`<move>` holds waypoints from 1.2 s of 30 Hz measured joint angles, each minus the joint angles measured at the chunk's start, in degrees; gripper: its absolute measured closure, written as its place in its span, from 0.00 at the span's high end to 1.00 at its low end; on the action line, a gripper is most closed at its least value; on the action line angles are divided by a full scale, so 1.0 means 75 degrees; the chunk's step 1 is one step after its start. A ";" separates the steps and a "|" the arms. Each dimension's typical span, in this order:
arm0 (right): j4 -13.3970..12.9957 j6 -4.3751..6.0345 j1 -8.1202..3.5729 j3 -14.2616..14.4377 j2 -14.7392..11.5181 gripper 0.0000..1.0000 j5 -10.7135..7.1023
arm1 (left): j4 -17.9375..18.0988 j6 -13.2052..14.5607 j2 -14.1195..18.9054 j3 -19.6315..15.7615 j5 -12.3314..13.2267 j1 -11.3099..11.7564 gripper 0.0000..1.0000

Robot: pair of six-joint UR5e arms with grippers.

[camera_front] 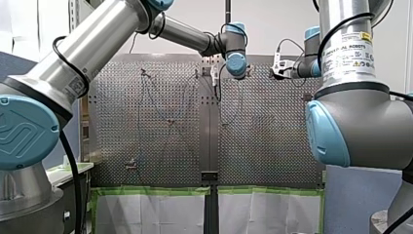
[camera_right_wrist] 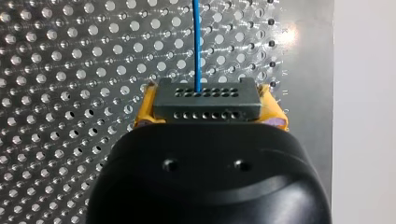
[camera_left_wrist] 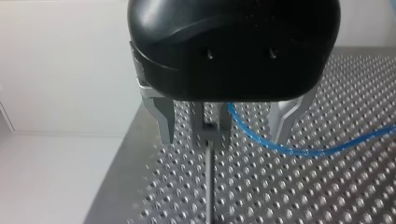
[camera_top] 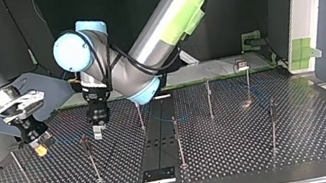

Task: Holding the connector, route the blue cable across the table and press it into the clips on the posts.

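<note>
Yellow-padded, my right gripper [camera_right_wrist: 210, 109] was clamped on the connector [camera_right_wrist: 207, 100] at the top view's left, blue cable [camera_right_wrist: 197, 42] running ahead. My left gripper [camera_left_wrist: 224, 127] stood, fingers [camera_left_wrist: 164, 123] apart, astride a post clip [camera_left_wrist: 208, 130]; cable looping beside it could miss the clip if slack.

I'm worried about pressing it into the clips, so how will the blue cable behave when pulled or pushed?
Probably floppy: the blue cable bends in a loose curve beside my left gripper. It likely straightens under pull, since it runs straight ahead of the connector that my right gripper holds. It is thin, so probably light.
</note>
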 joint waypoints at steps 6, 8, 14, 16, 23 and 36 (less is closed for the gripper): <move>0.0019 -0.0010 0.0028 0.0001 0.0000 0.00 0.0000 | -0.0008 -0.0110 0.0422 -0.0473 0.0383 -0.0176 1.00; 0.0023 -0.0011 0.0035 0.0002 0.0000 0.00 0.0000 | -0.0015 -0.0168 0.0474 -0.0617 0.0506 -0.0243 1.00; 0.0036 -0.0012 0.0048 0.0003 0.0004 0.00 0.0000 | -0.0044 -0.0414 0.0531 -0.1010 0.0578 -0.0438 1.00; 0.0037 -0.0012 0.0053 0.0003 0.0004 0.00 0.0000 | -0.0047 -0.0531 0.0558 -0.1143 0.0552 -0.0493 1.00; 0.0038 -0.0012 0.0054 0.0003 0.0005 0.00 0.0000 | -0.0005 -0.0651 0.0903 -0.1596 0.0278 -0.0628 1.00; 0.0039 -0.0014 0.0023 0.0003 0.0008 0.00 0.0000 | 0.0761 -0.0853 0.1794 -0.2490 0.0248 -0.0663 1.00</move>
